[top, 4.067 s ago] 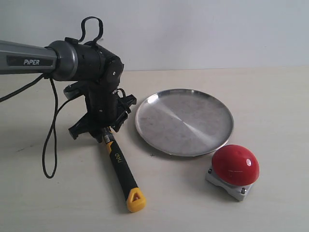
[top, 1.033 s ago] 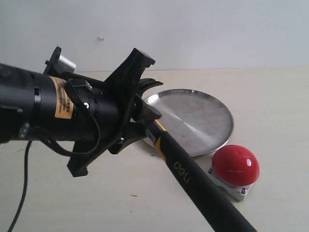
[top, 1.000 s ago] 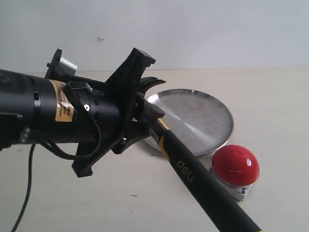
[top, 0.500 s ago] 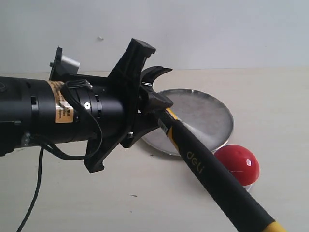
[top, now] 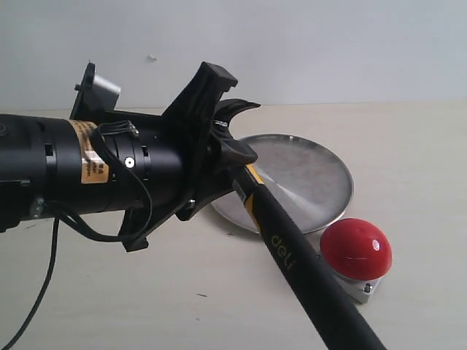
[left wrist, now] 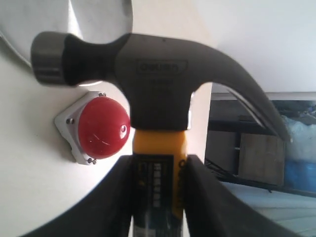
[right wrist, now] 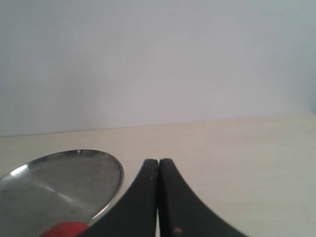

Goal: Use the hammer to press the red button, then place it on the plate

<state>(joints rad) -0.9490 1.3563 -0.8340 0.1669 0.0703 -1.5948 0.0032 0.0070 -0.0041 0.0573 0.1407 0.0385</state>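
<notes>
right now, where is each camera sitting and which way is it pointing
Exterior view: off the arms, looks across the table toward the wall at the plate, red button and hammer; left arm and left gripper show.
Left wrist view: on the left arm, looks along its fingers past the clamped hammer to the red button.
Right wrist view: on the right arm, low, faces the wall; the shut right gripper shows.
Shared: all three catch plate and red button.
</notes>
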